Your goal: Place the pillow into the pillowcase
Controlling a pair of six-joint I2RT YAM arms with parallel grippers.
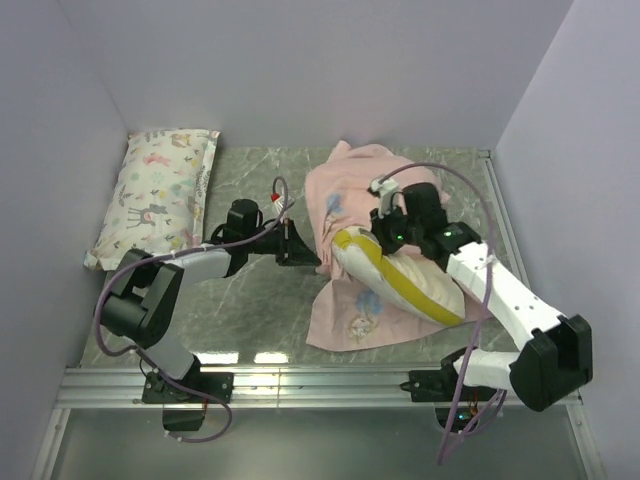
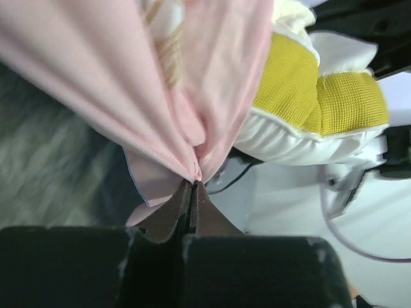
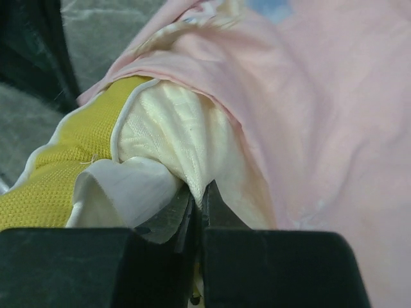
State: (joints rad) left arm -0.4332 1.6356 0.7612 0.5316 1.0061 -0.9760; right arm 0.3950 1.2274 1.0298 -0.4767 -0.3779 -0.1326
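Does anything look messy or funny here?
Yes. The pillow seems only partly inside the pillowcase. Its yellow-banded end sticks out at a slant, and the pillowcase is bunched up and wrinkly. The left fingers pinch the pillowcase's edge, and the right fingers pinch the pillow.

Left tool [image 2: 194,184] clamped, right tool [image 3: 199,191] clamped

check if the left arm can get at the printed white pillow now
Probably not yet: the left gripper is shut on the pillowcase and must let go first; the printed pillow lies to its left.
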